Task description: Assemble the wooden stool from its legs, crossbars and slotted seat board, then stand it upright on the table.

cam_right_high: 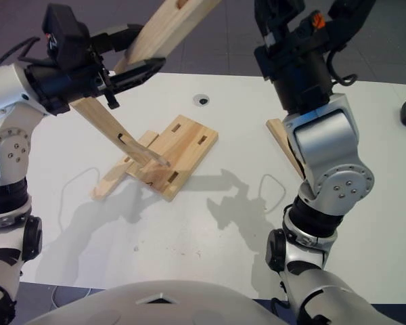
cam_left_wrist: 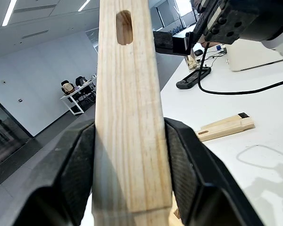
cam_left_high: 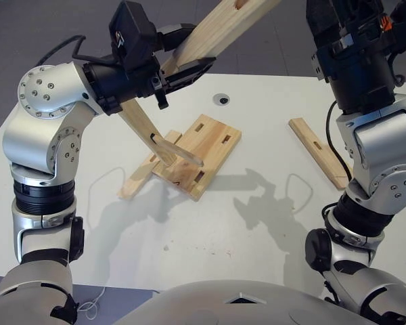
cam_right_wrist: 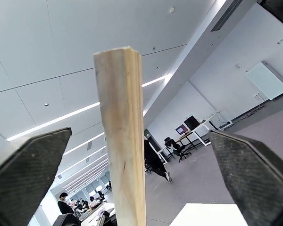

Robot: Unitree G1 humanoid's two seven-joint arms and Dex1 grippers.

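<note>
Your left gripper (cam_left_high: 193, 47) is clenched on the long pale wooden leg with an oval slot (cam_left_high: 220, 30), holding it slanted in the air above the far left part of the white desk (cam_left_high: 243, 223). Your right gripper (cam_right_wrist: 140, 169) is released, its fingers wide on either side of the leg's free end and touching neither face. Centre that end between the pads before closing, or it will likely twist in the left grip. The square light-wood slotted seat board (cam_left_high: 206, 145) lies flat mid-desk toward the far edge, with 1 slim wooden piece (cam_left_high: 145, 132) leaning up from it. Lower the leg squarely and slowly.
</note>
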